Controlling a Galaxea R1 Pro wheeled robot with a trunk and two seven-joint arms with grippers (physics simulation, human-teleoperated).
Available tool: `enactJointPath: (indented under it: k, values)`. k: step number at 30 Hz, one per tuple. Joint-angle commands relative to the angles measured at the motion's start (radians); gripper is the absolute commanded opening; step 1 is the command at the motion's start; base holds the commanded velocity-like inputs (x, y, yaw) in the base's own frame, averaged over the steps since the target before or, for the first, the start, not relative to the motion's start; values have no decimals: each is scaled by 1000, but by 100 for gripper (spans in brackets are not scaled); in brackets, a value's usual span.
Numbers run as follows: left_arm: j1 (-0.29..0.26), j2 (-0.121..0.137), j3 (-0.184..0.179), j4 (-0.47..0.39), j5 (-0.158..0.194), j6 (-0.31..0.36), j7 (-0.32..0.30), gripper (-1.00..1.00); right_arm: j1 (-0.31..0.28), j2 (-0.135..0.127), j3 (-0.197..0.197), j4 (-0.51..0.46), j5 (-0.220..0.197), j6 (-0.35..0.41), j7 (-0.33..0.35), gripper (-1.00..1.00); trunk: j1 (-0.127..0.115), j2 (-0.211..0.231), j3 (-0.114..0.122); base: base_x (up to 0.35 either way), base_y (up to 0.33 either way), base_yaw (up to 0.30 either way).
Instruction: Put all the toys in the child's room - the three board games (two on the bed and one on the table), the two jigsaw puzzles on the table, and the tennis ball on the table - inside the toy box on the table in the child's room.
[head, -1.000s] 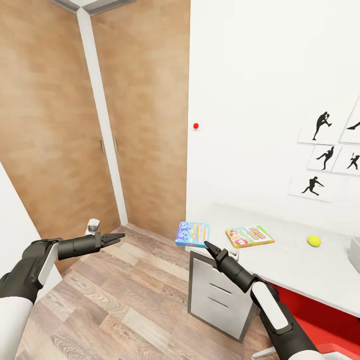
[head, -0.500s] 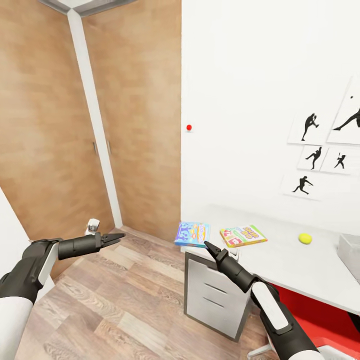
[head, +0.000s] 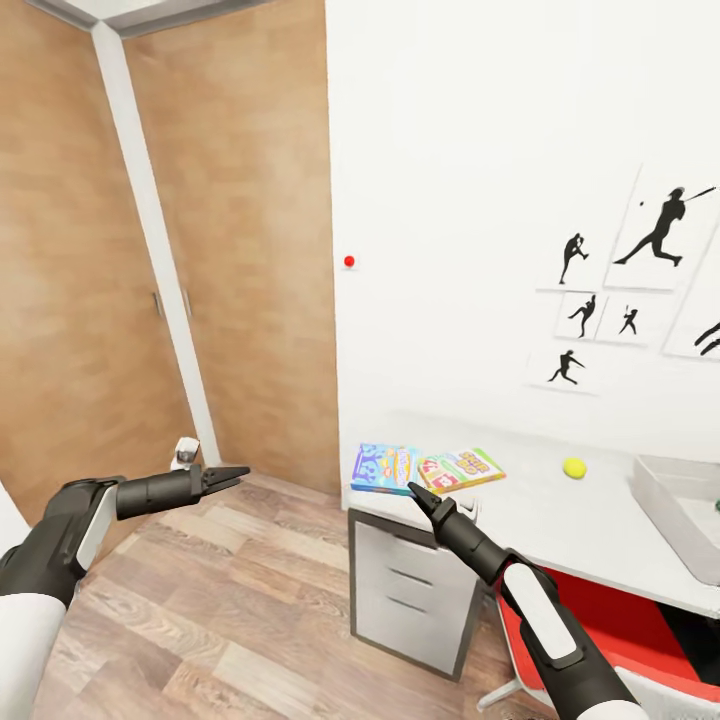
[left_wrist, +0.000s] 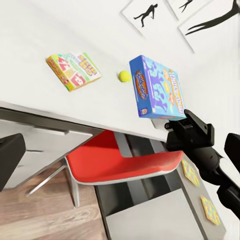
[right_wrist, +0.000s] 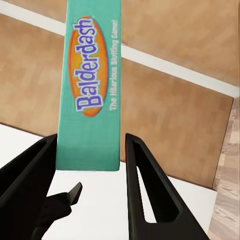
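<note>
My right gripper (head: 415, 492) is shut on the blue board game (head: 383, 467), holding it roughly flat over the table's (head: 560, 520) left end. The right wrist view shows that box's teal Balderdash side (right_wrist: 90, 100) between the fingers. A second board game, the green-red-white SKIP-BO box (head: 462, 468), lies flat just beyond it, and the tennis ball (head: 573, 467) rests farther right. The grey toy box (head: 655, 478) stands at the right edge. My left gripper (head: 238, 472) hangs open and empty over the floor. The left wrist view shows the blue game (left_wrist: 157, 87), SKIP-BO box (left_wrist: 73, 70) and ball (left_wrist: 124, 76).
A grey drawer unit (head: 410, 590) stands under the table's left end, with a red chair (head: 600, 620) tucked in beside it. Wooden wardrobe doors (head: 230, 250) fill the corner at left. Wood floor (head: 200, 620) lies open in front of them.
The whole picture has shifted left as the camera turned right, bringing more of the toy box into sight. Both arms keep their pose, and the blue game stays in the right gripper.
</note>
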Motion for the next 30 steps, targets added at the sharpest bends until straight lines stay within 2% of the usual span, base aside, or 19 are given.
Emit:
enactJointPath:
  k: [1, 15, 24, 30]
  values:
    - [-1, 1, 0, 0, 3, 7, -1, 100, -1, -1, 1, 0, -10, 5, 0, -100, 1, -2, -1, 0, 0, -184]
    - [-1, 0, -1, 0, 1, 7, 1, 100, -1, -2, 0, -1, -10, 4, 6, -100, 1, -2, 13, 0, 0, -174]
    - [-1, 0, -1, 0, 1, 6, 0, 100, -1, -2, 0, 0, -10, 5, 9, -100, 1, -2, 13, 0, 0, -29]
    - [-1, 1, 0, 0, 3, 6, -2, 100, -1, -2, 0, 0, -10, 5, 9, -100, 1, -2, 8, 0, 0, -166]
